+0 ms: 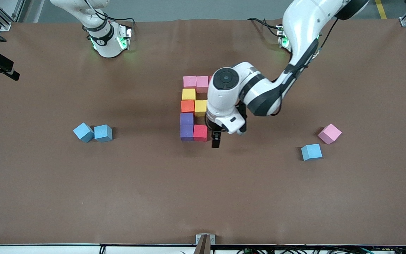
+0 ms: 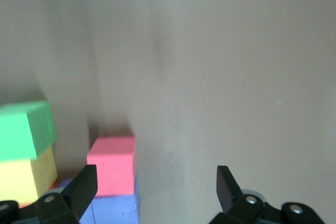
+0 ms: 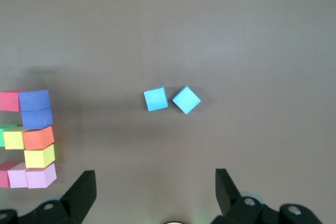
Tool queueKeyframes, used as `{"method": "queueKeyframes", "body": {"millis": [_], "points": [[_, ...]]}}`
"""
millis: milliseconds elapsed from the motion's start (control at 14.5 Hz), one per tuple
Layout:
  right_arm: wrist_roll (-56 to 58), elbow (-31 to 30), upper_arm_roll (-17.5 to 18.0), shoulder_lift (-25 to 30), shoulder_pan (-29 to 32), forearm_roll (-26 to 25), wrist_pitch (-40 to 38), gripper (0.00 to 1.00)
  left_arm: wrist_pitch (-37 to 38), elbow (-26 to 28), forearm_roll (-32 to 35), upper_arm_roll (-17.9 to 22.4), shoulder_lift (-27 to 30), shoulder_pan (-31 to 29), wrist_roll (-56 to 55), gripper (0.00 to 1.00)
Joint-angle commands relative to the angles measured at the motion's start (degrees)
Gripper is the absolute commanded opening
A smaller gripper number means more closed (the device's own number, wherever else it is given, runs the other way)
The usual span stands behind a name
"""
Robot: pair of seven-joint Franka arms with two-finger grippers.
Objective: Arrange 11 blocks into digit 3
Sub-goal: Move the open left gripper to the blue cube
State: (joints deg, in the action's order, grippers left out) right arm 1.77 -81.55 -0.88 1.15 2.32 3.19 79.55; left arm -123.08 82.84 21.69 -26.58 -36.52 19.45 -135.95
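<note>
Blocks fill the middle of the brown table (image 1: 48,197), packed into a tight coloured cluster (image 1: 193,109) that touches edge to edge. Its row farthest from the front camera starts with two pink blocks (image 1: 196,82); then come a yellow block (image 1: 188,94), an orange block (image 1: 187,106) with a second yellow block (image 1: 200,107) beside it, and two purple blocks (image 1: 186,127). A red block (image 1: 200,132) sits against the nearer purple one. The left wrist view also shows a green block (image 2: 26,128) next to that second yellow one, hidden under the arm from the front.

Over the cluster's side toward the left arm's end hangs the left gripper (image 1: 215,138), jaws spread wide, holding nothing, just beside the red block.

The right gripper (image 3: 155,192) waits high near its base, jaws likewise apart and empty.

Loose on the table: two light blue blocks (image 1: 93,132) close together, toward the right arm's end; another pink block (image 1: 329,133) and light blue block (image 1: 311,152) toward the left arm's end.
</note>
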Motion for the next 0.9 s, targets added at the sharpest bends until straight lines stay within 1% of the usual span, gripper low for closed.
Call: {"method": "queueKeyframes", "body": {"millis": [0, 346, 484, 830], "points": [[0.69, 0.95, 0.71, -0.53, 0.93, -0.64, -0.36, 1.00, 3.02, 1.27, 0.01, -0.23, 2.85, -3.79, 7.25, 1.00], [0.69, 0.86, 0.71, -0.53, 0.93, -0.64, -0.36, 1.00, 3.11, 1.27, 0.19, -0.06, 3.12, -11.70, 20.96, 1.00], [0.69, 0.86, 0.71, -0.53, 0.93, -0.64, -0.36, 1.00, 3.11, 1.35, 0.10, -0.05, 3.03, -14.78, 28.68, 1.00], [0.69, 0.95, 0.71, -0.79, 0.93, -0.64, -0.36, 1.00, 3.11, 1.44, 0.10, 0.21, 2.07, -21.29, 43.46, 1.00]]}}
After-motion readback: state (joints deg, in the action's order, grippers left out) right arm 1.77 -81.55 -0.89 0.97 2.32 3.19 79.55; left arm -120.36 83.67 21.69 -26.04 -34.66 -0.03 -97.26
